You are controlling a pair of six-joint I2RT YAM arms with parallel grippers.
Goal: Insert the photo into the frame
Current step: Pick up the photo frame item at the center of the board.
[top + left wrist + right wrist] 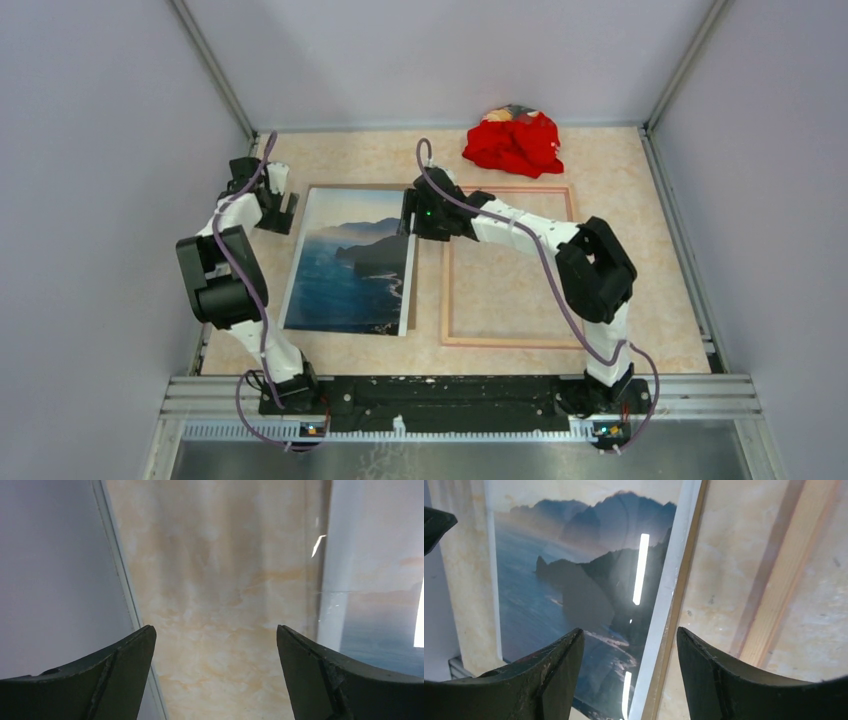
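Glossy sea-and-cliffs photo [350, 265] flat on marbled worktop [610, 165], just left of thin pink rectangular frame [505, 342], not inside. Right hand [629, 635] spread over photo's right edge, pinching nothing; left hand [215, 630] spread too. Best: nip edge low, slide across, square corners.

Even, bright light — white glare streaks across the photo [574, 580]

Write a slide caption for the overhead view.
Open right gripper hovers over the photo, lying left of the empty frame; open left gripper sits by its far left corner.
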